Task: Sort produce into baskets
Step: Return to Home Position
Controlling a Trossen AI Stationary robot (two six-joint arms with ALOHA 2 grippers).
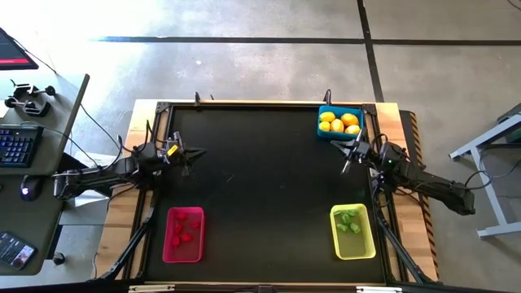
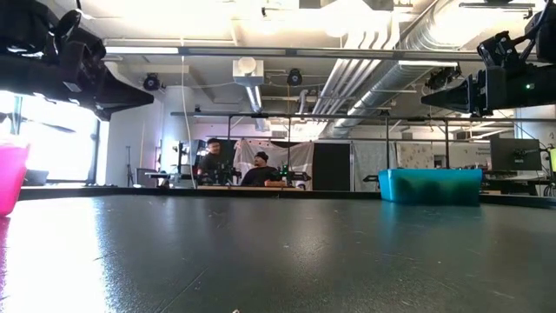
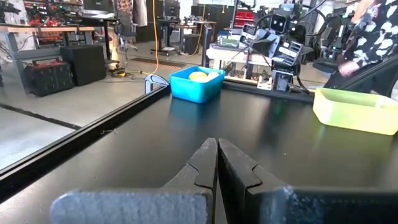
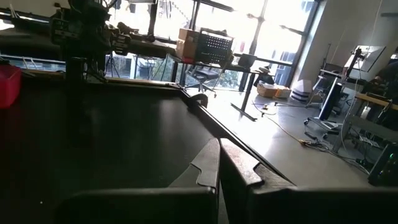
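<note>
Bench (image 1: 260, 187): black surface, three baskets on it, one each at three of its corners.

Blue basket (image 1: 339, 122): at the far right corner, holding several yellow-orange lemons (image 1: 338, 123). The left wrist view shows the lemons lying below its rim.

Pink-red basket (image 1: 184, 234): at the near left corner, holding a handful of red pieces (image 1: 186, 228) gathered toward its far end.

Yellow-green basket (image 1: 353, 231): at the near right corner, holding green pieces (image 1: 348, 221), also toward its far end.

No loose produce is seen on the open bench in the high view.

Left pincer (image 1: 195, 152): at the left edge of the bench, raised above the surface and pointing inward toward the middle. It is well apart from the pink-red basket. In the left wrist view its fingers (image 3: 202, 163) are pressed together tip to tip.

Right pincer (image 1: 348, 163): at the right edge, just on the near side of the blue basket and between it and the yellow-green basket, raised off the surface. In the right wrist view its fingers (image 4: 208, 163) are likewise closed against each other.

Beyond the bench, the low view shows two people (image 2: 234, 167) at a workstation far back in the room.
</note>
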